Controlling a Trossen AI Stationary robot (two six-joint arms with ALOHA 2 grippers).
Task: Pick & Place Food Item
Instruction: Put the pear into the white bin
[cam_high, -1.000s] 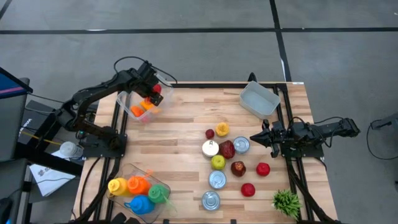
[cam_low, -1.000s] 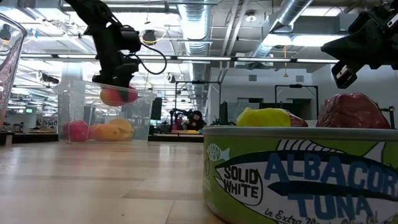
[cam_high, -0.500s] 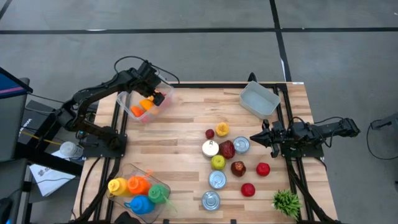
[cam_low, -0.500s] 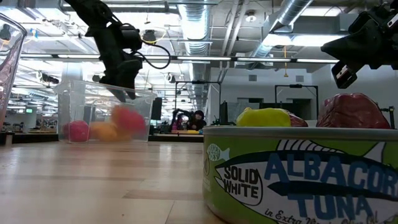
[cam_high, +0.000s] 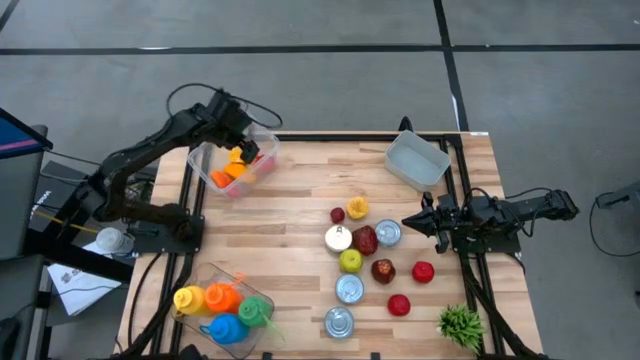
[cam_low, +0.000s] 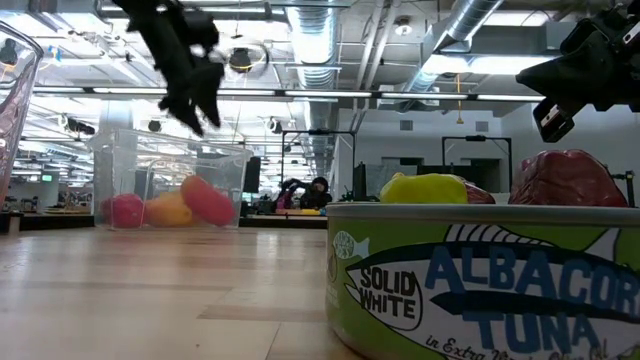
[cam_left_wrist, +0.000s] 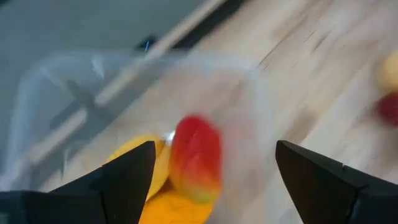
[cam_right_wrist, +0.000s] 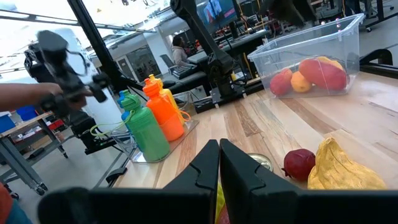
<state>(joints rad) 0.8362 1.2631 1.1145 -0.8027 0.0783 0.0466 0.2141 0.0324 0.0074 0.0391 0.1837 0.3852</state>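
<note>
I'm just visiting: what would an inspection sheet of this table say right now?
Surface: wooden table.
Job's things: fruit in clear bin; more fruit mid-table; second bin empty.
Clutter: cans, bottles in tray, plant.
Grippers: left gripper open above the clear bin; right gripper shut near the cans.
Cables: one loops at left arm.
Surroundings: grey floor, workshop with person behind.

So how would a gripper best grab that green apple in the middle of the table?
Probably from straight above, fingers closing across the green apple's round middle. It sits crowded: the white-topped can and dark red fruit lie just behind it, another can just in front, so a sideways approach looks blocked.
</note>
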